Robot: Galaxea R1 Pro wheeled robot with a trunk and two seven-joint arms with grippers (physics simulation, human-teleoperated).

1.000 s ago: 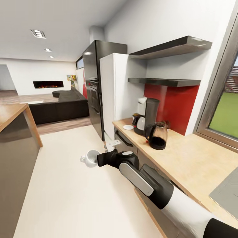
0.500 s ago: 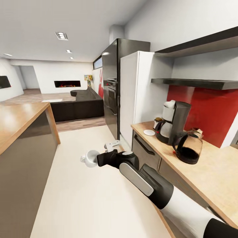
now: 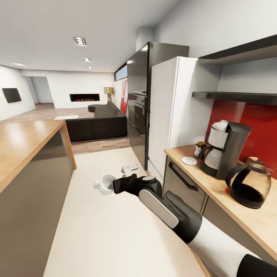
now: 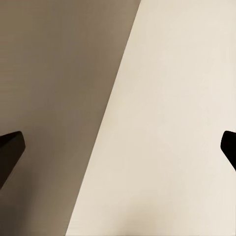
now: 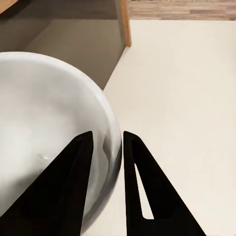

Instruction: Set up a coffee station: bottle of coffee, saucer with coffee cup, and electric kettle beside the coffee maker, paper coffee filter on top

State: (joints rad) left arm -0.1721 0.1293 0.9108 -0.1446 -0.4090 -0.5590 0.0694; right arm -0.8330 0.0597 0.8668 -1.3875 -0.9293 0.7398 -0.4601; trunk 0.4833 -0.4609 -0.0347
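The right gripper is clamped on the rim of the coffee cup, holding it out over the pale floor in the aisle between the kitchen countertop on the right and a wooden-topped island on the left. In the right wrist view the two black fingers pinch the cup's white wall, one finger inside the bowl and one outside. The cup hangs tilted, its little handle toward the left. On the countertop, at its far end, the saucer lies flat and bare, just left of the coffee maker, which carries a white paper filter on top. The bottle of coffee stands behind the saucer, close beside the machine's carafe. The electric kettle sits nearer, just beside the coffee maker. A white fridge and a dark oven tower stand beyond the counter's far end. In the left wrist view the left gripper has its dark fingertips wide apart over the floor, holding nothing.
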